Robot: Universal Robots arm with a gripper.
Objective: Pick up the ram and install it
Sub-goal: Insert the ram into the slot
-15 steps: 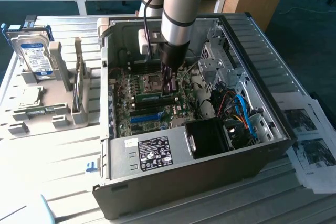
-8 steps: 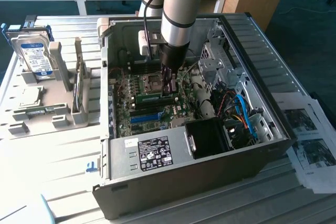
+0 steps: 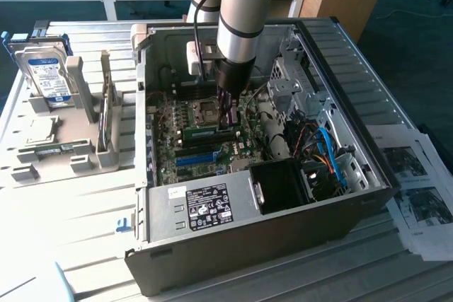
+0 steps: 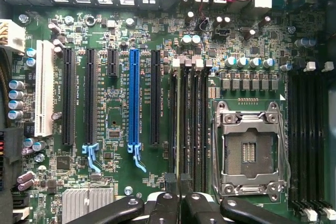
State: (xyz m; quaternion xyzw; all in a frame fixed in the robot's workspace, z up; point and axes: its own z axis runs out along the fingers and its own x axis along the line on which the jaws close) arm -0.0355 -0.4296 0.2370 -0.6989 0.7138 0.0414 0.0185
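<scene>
Slatted pale metal table carries everything, with wooden desks behind it. At nine o'clock from the open computer case in the exterior view, a grey fixture holds a hard drive with a blue-white label on edge.

Inside the case lies the green motherboard, with its blue expansion slot at about seven o'clock from the gripper. The arm reaches straight down into the case.

The ram stands on edge on the board, a long green strip reaching toward nine o'clock from the fingers, just beside the CPU socket. In the wrist view the ram shows edge-on as a thin line. It runs along the black memory slots, between the blue slot and the empty CPU socket. The gripper is pressed together on its upper edge, one finger on each face.

At three o'clock from the gripper sit blue cables, and printed sheets lie on the table beyond the case wall.

By my reading, the pickup is done and the stick is lined up with a slot. Whether it is pushed fully home, or the slot's end latches have closed, I cannot tell. The gripper has not let go, so the install is not finished.
</scene>
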